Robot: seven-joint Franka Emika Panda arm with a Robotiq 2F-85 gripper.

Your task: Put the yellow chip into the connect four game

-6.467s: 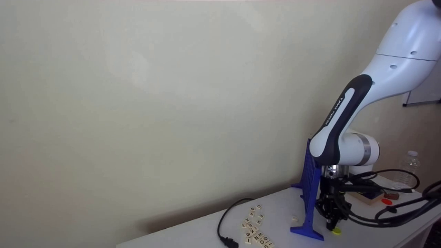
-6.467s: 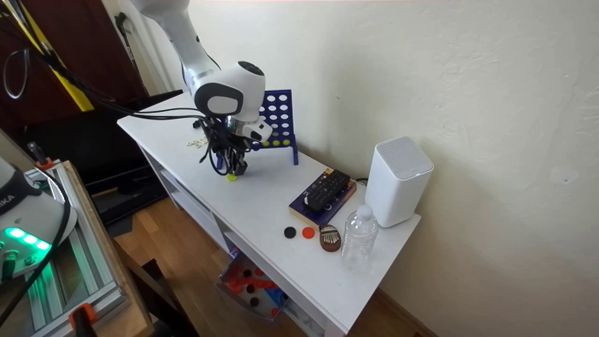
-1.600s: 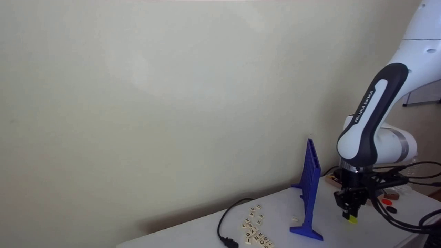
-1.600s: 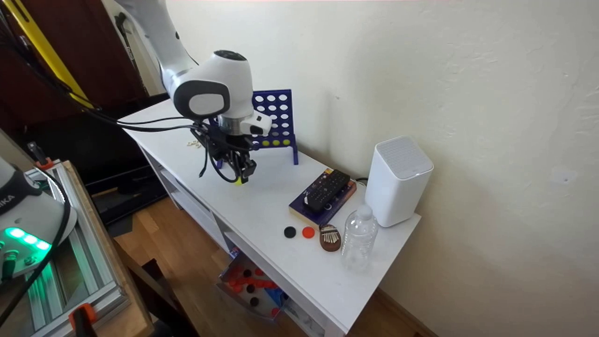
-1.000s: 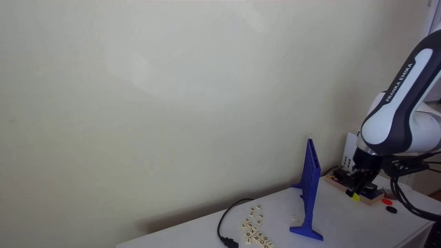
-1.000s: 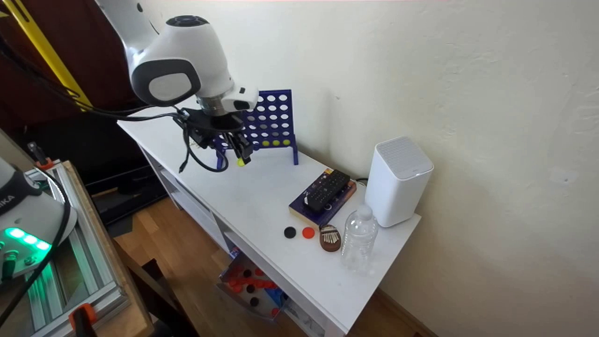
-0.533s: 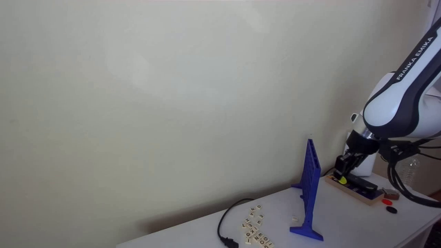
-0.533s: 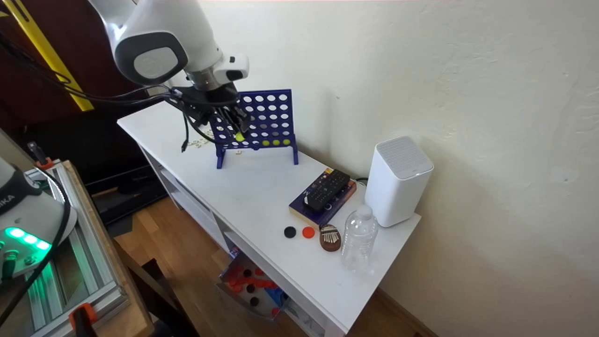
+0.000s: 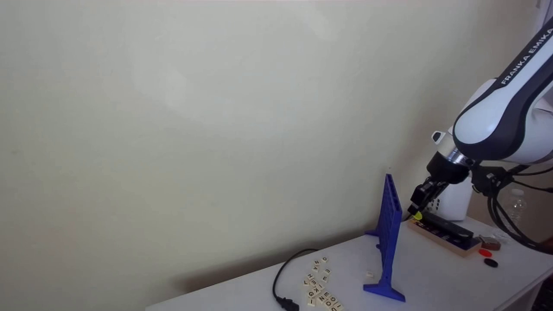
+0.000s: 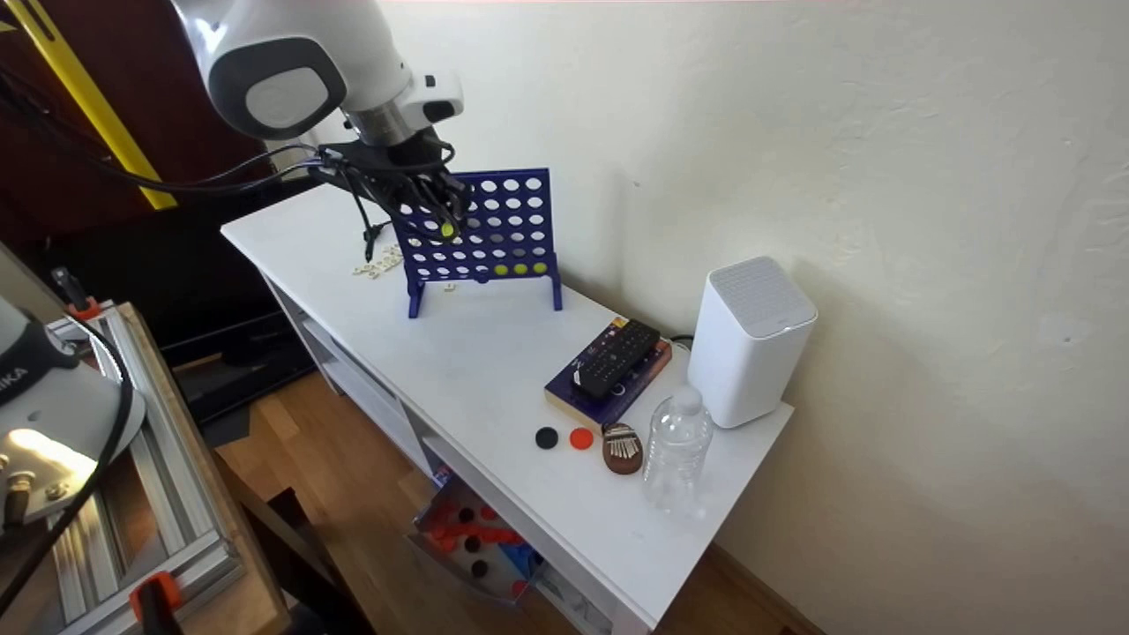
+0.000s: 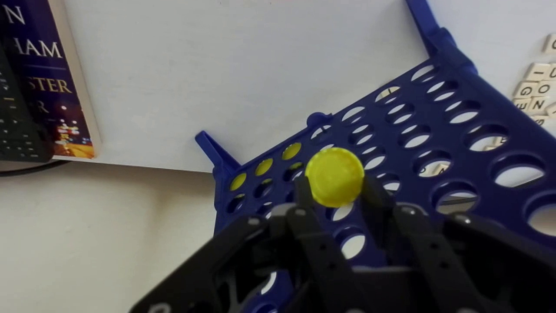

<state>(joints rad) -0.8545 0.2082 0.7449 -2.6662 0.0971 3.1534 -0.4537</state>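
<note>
Tool [image 11: 335, 187], one, clamped across yellow chip [image 11: 334, 174]; best carried above connect four game [image 9: 390, 226], chip turned parallel to it before release.

In my wrist view the chip [image 11: 334, 174] sits in my gripper [image 11: 335, 188] before the connect four game [image 11: 440, 134], whose bottom row holds three more chips [image 11: 264, 167]. In both exterior views letter tiles [image 9: 316, 290] lie left of the game and a book [image 10: 631, 383] right of it, a remote [image 10: 616, 358] on top.
</note>
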